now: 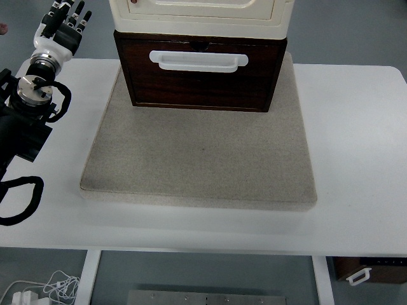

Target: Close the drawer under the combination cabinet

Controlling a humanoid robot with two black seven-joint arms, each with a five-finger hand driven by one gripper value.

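Left hand (pixel 63 25) raised past the table's (pixel 356 127) far-left corner, fingers loosely spread, holding nothing; dark wood drawer (pixel 200 73) sits shut under the cream cabinet (pixel 200 13) at the mat's (pixel 197 165) far edge, looks rigid, likely slides easily.

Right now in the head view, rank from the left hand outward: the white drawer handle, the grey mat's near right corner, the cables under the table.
From the left hand, top left:
1. White drawer handle, to its right.
2. Cables, bottom left, under the table.
3. Grey mat's near right corner, lower right.
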